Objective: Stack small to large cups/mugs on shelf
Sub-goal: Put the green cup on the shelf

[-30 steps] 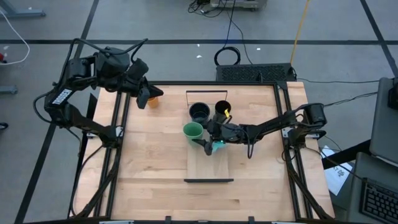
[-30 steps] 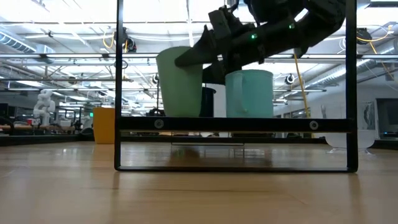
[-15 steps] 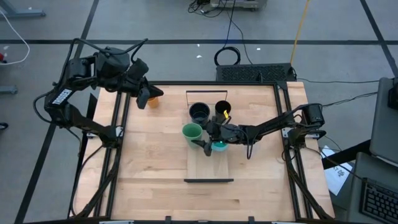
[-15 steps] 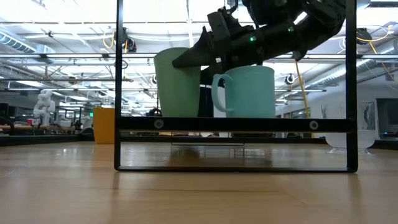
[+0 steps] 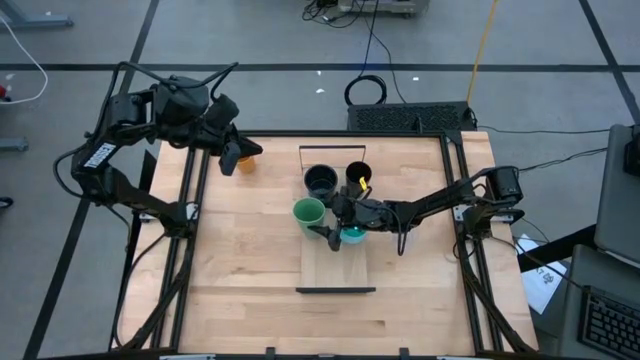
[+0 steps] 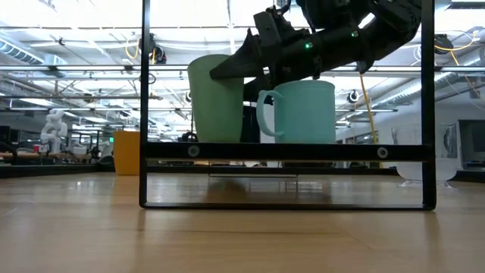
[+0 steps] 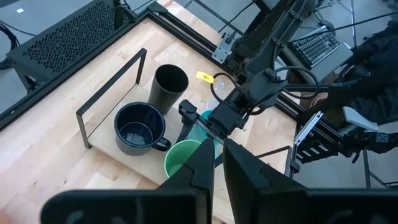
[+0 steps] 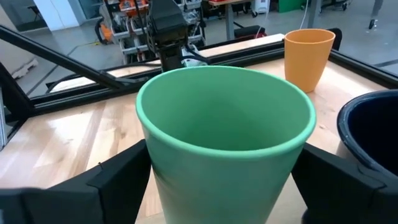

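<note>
The green cup [image 5: 309, 211] stands on the shelf [image 5: 335, 272], close in front of my right wrist camera [image 8: 224, 143]. My right gripper [image 5: 326, 218] is open, with one finger on each side of the green cup. The blue mug [image 5: 352, 237] stands on the shelf under that arm, its handle [image 6: 264, 114] facing the table's left. At the shelf's far end stand the dark mug [image 5: 320, 181] and the tall black cup [image 5: 358, 175], with a small clear cup [image 7: 222, 84] beside them. My left gripper [image 5: 232, 160] is shut above the far left of the table, next to the orange cup [image 5: 246, 157]. My right gripper comes at the green cup level from the table's right, a finger [image 8: 118, 177] on each side of its upper wall. I cannot tell whether the fingers touch it. The cup stands upright on the shelf.
The orange cup [image 8: 308, 56] stands on the tabletop, off the shelf. The near half of the shelf [image 5: 337, 275] is bare. A dark frame [image 6: 288, 152] bounds the shelf's near end. A yellow tag [image 7: 205, 76] hangs on my right arm's cable.
The blue mug has turned about on the shelf: its handle, facing the low camera a second ago, now shows on its left side in the low view. The green cup has shifted slightly toward the table's left. My right arm has barely moved.
</note>
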{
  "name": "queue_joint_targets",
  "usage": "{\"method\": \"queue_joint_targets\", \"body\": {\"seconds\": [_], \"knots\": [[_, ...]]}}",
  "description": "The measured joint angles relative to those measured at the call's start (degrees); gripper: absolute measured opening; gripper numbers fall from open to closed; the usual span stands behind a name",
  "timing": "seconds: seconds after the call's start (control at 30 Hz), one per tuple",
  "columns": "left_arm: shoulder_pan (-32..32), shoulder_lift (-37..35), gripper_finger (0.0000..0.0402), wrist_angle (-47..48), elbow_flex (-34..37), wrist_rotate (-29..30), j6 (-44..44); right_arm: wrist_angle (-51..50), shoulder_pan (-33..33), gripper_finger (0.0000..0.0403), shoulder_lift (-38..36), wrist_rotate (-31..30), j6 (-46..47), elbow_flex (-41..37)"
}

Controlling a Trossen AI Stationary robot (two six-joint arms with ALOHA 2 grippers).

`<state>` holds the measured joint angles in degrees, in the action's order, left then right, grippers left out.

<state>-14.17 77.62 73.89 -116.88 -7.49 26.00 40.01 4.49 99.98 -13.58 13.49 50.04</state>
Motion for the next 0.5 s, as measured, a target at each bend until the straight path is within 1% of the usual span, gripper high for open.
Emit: {"method": "queue_joint_targets", "body": {"seconds": [0.13, 0.5], "knots": [[0.0, 0.0, 0.0033, 0.0, 0.0, 0.0, 0.0, -1.3, 0.0, 0.0349, 0.0, 0.0, -0.2, 0.0], [0.0, 0.0, 0.0033, 0.1, 0.0, 0.0, 0.0, -1.3, 0.0, 0.0352, -0.2, 0.1, -0.1, 0.0]]}}
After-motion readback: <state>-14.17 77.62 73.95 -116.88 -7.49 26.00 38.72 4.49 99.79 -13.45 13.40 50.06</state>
